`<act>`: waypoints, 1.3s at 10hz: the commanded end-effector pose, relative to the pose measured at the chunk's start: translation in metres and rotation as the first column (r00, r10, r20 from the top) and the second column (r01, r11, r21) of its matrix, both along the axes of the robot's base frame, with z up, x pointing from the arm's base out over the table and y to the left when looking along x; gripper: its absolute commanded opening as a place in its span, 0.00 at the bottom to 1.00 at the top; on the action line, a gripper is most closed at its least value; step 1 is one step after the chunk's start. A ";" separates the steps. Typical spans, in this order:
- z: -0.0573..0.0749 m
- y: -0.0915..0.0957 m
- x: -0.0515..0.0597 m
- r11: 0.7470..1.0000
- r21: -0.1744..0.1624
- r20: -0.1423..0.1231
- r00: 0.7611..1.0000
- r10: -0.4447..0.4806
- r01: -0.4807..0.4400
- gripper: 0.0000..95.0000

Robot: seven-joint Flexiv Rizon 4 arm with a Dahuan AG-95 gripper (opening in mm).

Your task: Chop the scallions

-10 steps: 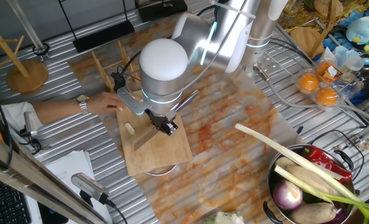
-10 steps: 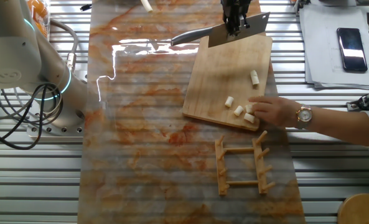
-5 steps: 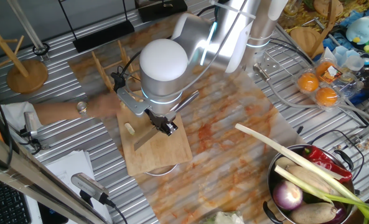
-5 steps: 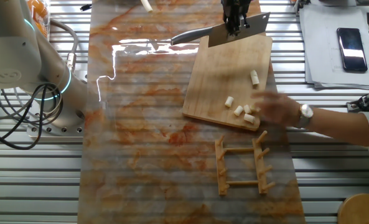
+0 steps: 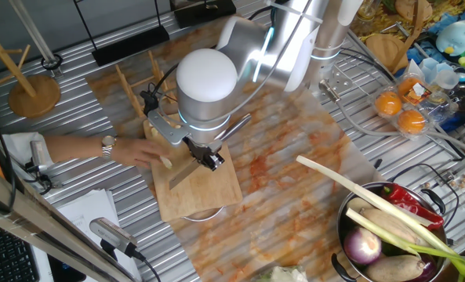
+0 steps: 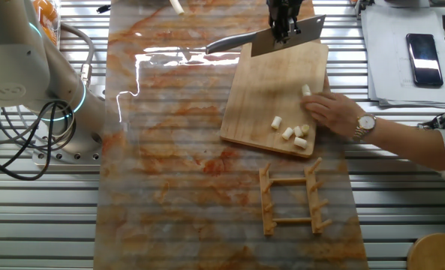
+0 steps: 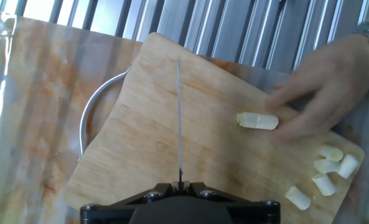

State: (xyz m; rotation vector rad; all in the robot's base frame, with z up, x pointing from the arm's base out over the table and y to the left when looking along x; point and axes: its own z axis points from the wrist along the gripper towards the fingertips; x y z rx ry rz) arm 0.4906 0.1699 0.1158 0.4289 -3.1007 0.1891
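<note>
My gripper (image 5: 208,159) is shut on a cleaver knife (image 6: 286,37) and holds it over the far edge of the wooden cutting board (image 6: 267,82). In the hand view the gripper (image 7: 180,185) holds the blade (image 7: 179,118) edge-on above the board (image 7: 134,143). A person's hand (image 6: 335,111) touches a longer cream scallion piece (image 7: 257,121), to the right of the blade and apart from it. Several short scallion chunks (image 6: 287,133) lie near the board's corner, also in the hand view (image 7: 324,167).
A wooden rack (image 6: 290,199) lies beside the board. A metal loop handle sticks out from the end of the board. A pot (image 5: 346,227) with a purple onion, a red chilli and a long leek stands at the right. Oranges (image 5: 401,110) and a phone (image 6: 421,49) lie off the mat.
The person's hand has left the short chunks at the board's corner and moved onto the longer piece nearer the knife. The gripper and knife have not moved.
</note>
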 end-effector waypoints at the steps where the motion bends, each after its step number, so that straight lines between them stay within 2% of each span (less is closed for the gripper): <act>1: 0.002 0.001 -0.002 1.000 -0.001 0.005 1.000 -0.020 0.020 0.00; 10: 0.000 -0.007 -0.005 1.000 0.004 0.009 1.000 -0.015 0.015 0.00; 12: 0.001 -0.008 -0.006 1.000 0.006 0.002 1.000 0.011 -0.011 0.00; 13: 0.002 -0.012 -0.011 0.999 0.022 0.001 0.999 0.050 -0.050 0.00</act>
